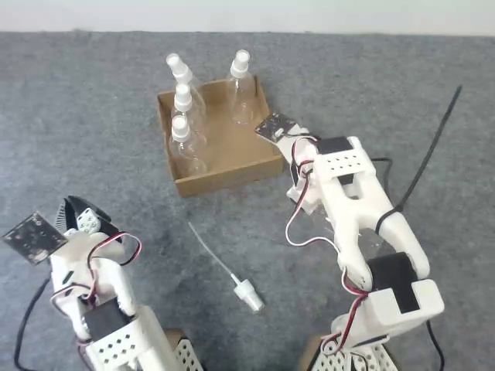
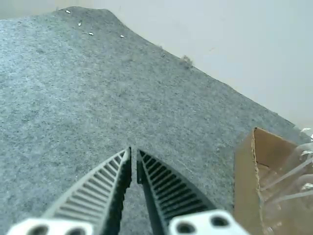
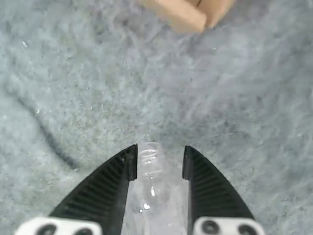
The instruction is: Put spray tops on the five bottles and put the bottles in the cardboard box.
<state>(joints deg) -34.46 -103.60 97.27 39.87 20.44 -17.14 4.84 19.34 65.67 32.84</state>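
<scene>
A clear bottle point(image 3: 149, 159) with a bare, open neck lies on the grey carpet, and my right gripper point(image 3: 159, 149) is at its neck, one finger on each side. In the high view the right arm point(image 1: 348, 193) covers this bottle, just in front of the cardboard box point(image 1: 224, 179). Several capped bottles point(image 1: 186, 139) stand in the box. A loose spray top point(image 1: 247, 294) with its long tube lies on the carpet between the arms. My left gripper point(image 2: 133, 152) is shut on nothing, raised at the near left point(image 1: 73, 209).
The box corner point(image 3: 181, 17) is just beyond the right gripper, and its wall point(image 2: 249, 166) lies off to one side of the left gripper. A black cable point(image 1: 433, 147) runs across the carpet at the right. A pale wall borders the far carpet edge.
</scene>
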